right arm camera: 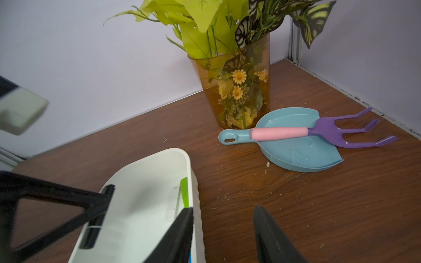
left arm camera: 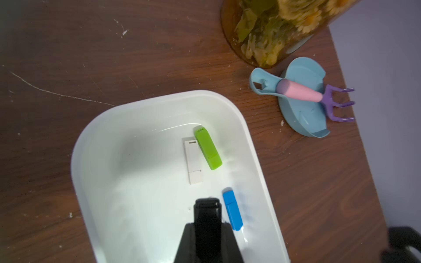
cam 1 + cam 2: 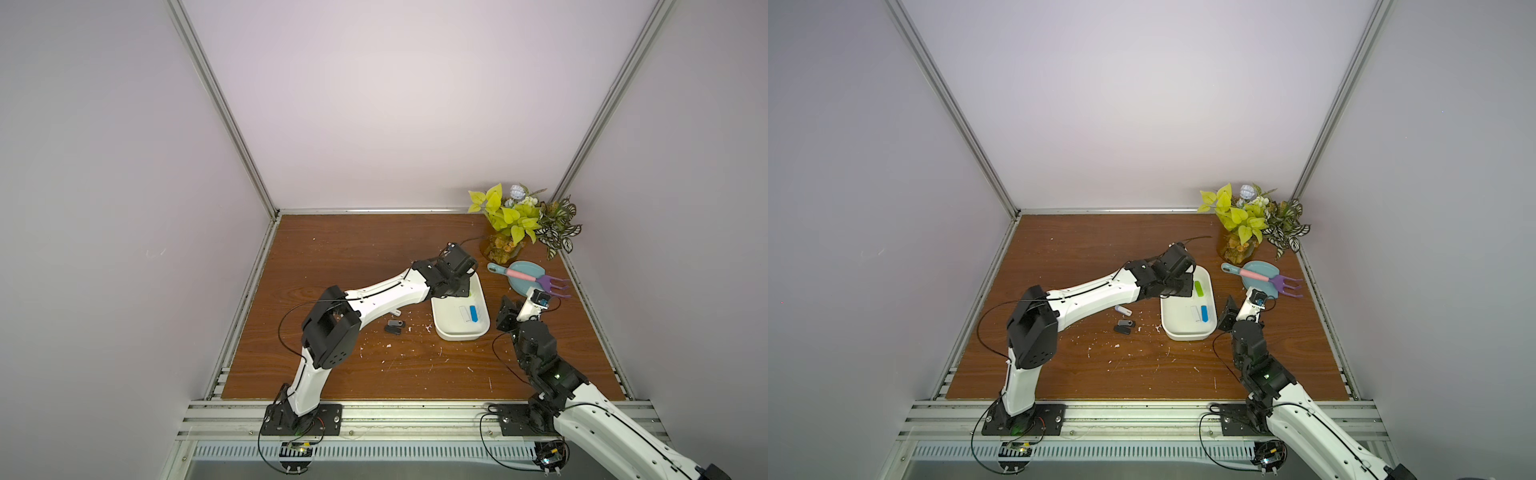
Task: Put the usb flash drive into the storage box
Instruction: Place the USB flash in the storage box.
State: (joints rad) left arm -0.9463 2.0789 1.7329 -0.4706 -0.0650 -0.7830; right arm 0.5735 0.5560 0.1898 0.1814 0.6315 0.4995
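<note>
Hovering over the storage box (image 2: pixel 141 177) with a black drive held between its fingers, the left gripper (image 2: pixel 207 203) looks down on a green drive (image 2: pixel 207 148), a white drive (image 2: pixel 193 161) and a blue drive (image 2: pixel 232 210) already inside. Two black usb flash drives (image 3: pixel 394 330) and a pale drive (image 3: pixel 1123 309) lie on the tabletop (image 3: pixel 332 249) just outside the box, toward the left edge, their long axes roughly along the front edge. The left arm looks nearer to them. The right gripper (image 1: pixel 223 208) stands parted at the box's opposite wall.
</note>
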